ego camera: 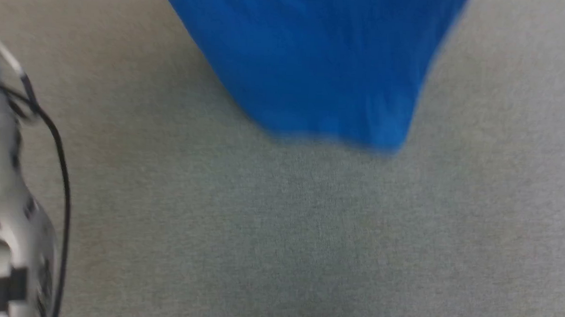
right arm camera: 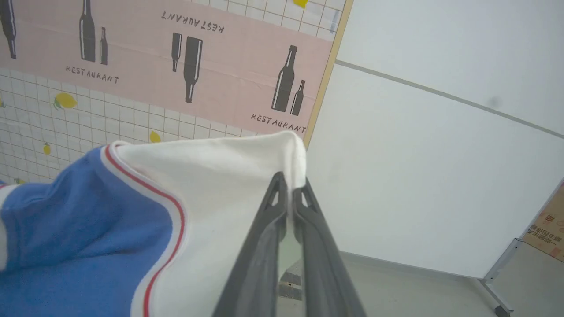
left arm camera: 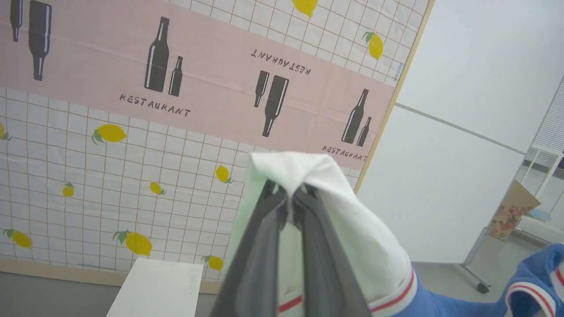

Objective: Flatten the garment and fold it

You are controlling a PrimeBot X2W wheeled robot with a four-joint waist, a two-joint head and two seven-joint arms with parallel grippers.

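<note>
The garment (ego camera: 315,60) is a bright blue T-shirt that hangs in the air above the grey table (ego camera: 279,234), its lower hem blurred in the head view. In the left wrist view my left gripper (left arm camera: 291,191) is shut on a white sleeve (left arm camera: 352,233) edged with a red stripe. My right gripper (right arm camera: 290,180) in the right wrist view is likewise shut on white sleeve cloth (right arm camera: 220,176), with blue body cloth (right arm camera: 79,229) sagging to its left. Both grippers point at the wall, held up high.
A pale forearm with a black cable (ego camera: 9,189) stands at the head view's left edge. Behind are a lemon-and-bottle patterned wall cloth (left arm camera: 132,110), a white partition (right arm camera: 418,154), a white box (left arm camera: 154,286) and a cardboard box (left arm camera: 513,211).
</note>
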